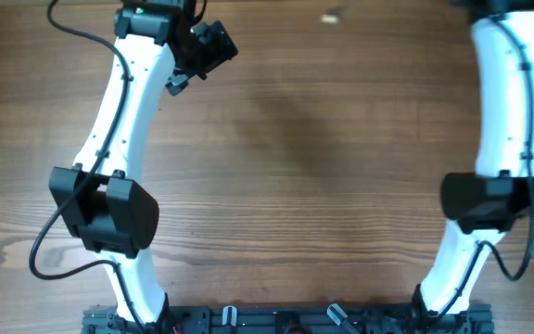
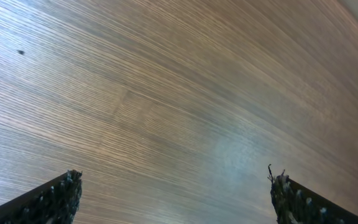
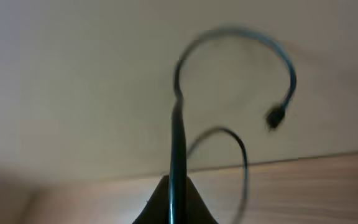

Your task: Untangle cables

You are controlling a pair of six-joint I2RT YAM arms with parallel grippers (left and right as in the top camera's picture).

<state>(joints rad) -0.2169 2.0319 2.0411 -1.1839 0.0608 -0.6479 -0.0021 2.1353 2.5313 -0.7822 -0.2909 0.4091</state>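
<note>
Item one, my left gripper (image 2: pixel 176 182): carried on the left arm (image 1: pixel 119 121), which stretched to the far left part of the table (image 1: pixel 323 167). Its fingers (image 2: pixel 55 199) stood wide apart with nothing between them, and only bare wood grain showed below. A dark speck (image 2: pixel 21 52) sat on the wood to the far left of that view, too small for me to identify. Item two, my right gripper (image 3: pixel 176 186): closed narrowly on a cable (image 3: pixel 178 127), pinching the thin black cord where it left the fingertips. The overhead view did not show this gripper, since the right arm (image 1: pixel 508 93) ran off the top edge of the picture. Item three, the cable itself: lifted off the table, it rose straight up from the pinch and arched over to the right. It ended in a small dark plug (image 3: pixel 275 118) that hung free in the air. A second, lower loop curved out to the right of the pinch and dropped back down past the table edge. The whole cord was blurred, so I could not tell the plug's type. Behind it were a plain beige wall (image 3: pixel 73 81) and a strip of wood. Item four: a small pale item (image 1: pixel 332 16) swung above the far middle of the table, well apart from both arms, too small to name.
</note>
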